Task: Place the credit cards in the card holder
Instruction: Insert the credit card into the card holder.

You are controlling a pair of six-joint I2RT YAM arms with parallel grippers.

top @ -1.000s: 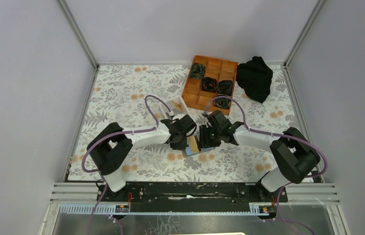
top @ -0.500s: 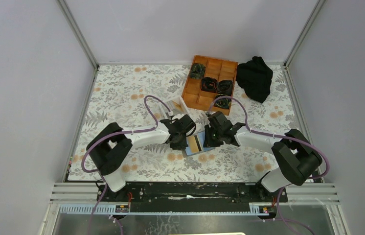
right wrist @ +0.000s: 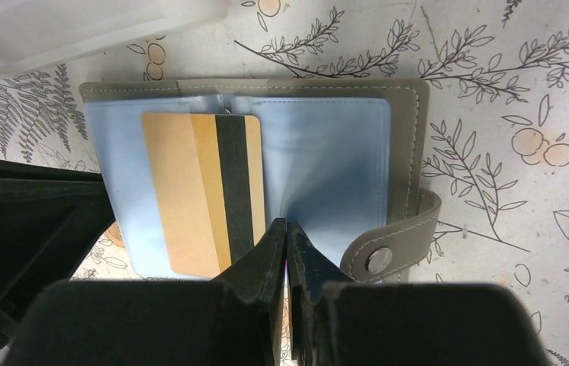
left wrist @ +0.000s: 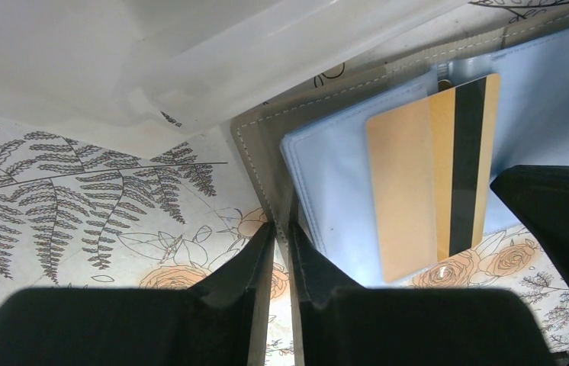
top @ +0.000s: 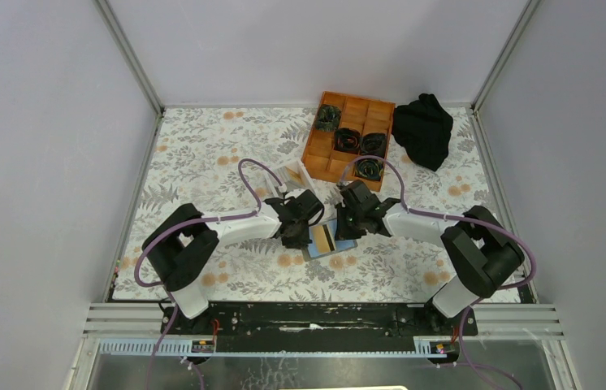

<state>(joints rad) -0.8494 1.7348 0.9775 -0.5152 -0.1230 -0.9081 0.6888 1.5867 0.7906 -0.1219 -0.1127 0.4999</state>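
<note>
The card holder [top: 340, 246] lies open on the floral table between both arms, grey outside [right wrist: 407, 152], pale blue sleeves inside. A tan-gold credit card [right wrist: 182, 191] with a dark stripe lies on its left half, partly in a sleeve [left wrist: 419, 191]. My left gripper [left wrist: 281, 229] is shut on the stitched grey edge of the holder's left cover [left wrist: 255, 145]. My right gripper [right wrist: 287, 226] is shut at the holder's middle, its tips pinching a blue sleeve that curves up to them. The snap strap [right wrist: 388, 248] sticks out to the right. Other credit cards show in the white box behind the holder.
A white box [top: 293, 175] stands just behind the holder, close to my left gripper [top: 304, 236]. An orange gridded tray [top: 348, 138] with dark items and a black cloth [top: 423, 128] sit at the back right.
My right gripper has shut and moved slightly left onto the holder's middle. The left gripper and the gold card have stayed where they were.
</note>
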